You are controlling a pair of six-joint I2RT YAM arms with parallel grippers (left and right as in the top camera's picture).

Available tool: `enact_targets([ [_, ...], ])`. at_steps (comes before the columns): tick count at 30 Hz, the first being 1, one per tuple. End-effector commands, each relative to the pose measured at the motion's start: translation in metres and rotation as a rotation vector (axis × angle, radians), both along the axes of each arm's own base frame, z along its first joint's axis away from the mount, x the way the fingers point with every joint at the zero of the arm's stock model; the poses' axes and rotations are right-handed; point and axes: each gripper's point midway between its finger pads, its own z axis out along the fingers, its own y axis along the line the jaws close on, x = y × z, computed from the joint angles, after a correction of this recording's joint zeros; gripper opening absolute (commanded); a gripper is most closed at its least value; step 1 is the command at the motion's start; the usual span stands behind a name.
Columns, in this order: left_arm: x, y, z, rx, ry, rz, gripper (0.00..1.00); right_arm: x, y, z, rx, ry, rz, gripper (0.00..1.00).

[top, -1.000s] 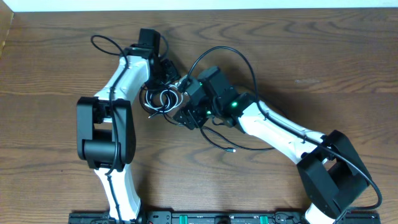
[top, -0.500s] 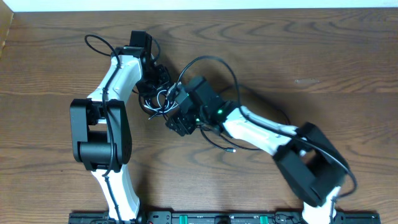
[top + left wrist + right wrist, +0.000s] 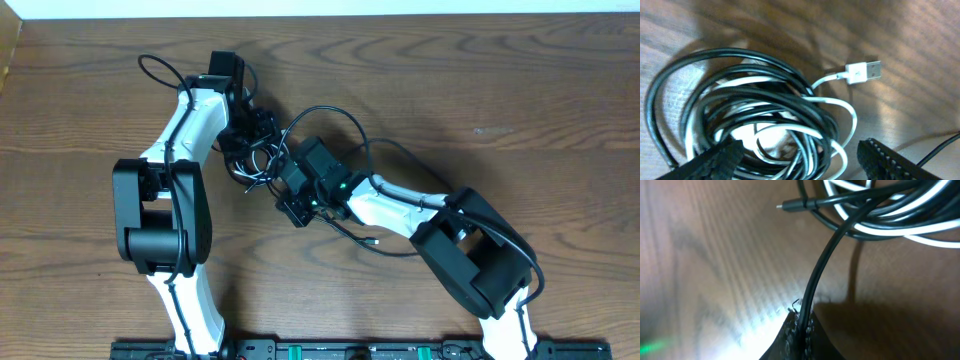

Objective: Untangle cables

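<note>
All cables (image 3: 765, 125) are found in one tangle on the table (image 3: 500, 100), none freed | black cable (image 3: 822, 265) is clamped in the closed right gripper (image 3: 800, 327) | left gripper (image 3: 805, 160) is spread open astride the tangle | separation is judged barely begun

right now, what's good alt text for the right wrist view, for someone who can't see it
The right gripper, jaws shut, pinches a black cable at bottom centre; the cable rises to a tangle of black and white cables at top right. A small black plug pokes left from the tangle, over the wooden table.
</note>
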Motion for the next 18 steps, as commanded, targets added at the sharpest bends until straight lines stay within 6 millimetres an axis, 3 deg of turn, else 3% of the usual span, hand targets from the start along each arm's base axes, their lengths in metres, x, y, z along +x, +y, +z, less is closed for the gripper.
enact_targets([
  [1, 0.005, 0.001, 0.018, 0.002, -0.054, -0.089, 0.79, -0.004, -0.001, 0.028, 0.087, 0.067, 0.039, 0.01],
  [4, 0.009, 0.004, 0.020, 0.001, -0.068, -0.079, 0.77, -0.001, -0.012, 0.044, 0.090, 0.086, 0.019, 0.01],
  [6, 0.010, 0.004, 0.020, 0.001, -0.072, -0.080, 0.60, 0.000, -0.019, 0.057, 0.092, 0.083, 0.007, 0.01],
  [7, 0.011, 0.004, 0.020, 0.002, -0.075, -0.079, 0.56, 0.001, -0.021, 0.063, 0.096, 0.078, 0.004, 0.01],
  [12, 0.011, 0.003, 0.019, -0.004, -0.068, -0.045, 0.56, 0.005, -0.024, 0.092, 0.134, 0.034, -0.002, 0.01],
  [16, 0.009, 0.003, 0.016, -0.004, -0.063, -0.038, 0.56, 0.005, -0.024, 0.098, 0.142, 0.014, 0.008, 0.01],
  [18, 0.010, 0.003, 0.014, -0.005, -0.067, -0.038, 0.44, 0.004, -0.025, 0.097, 0.136, 0.020, 0.007, 0.01],
])
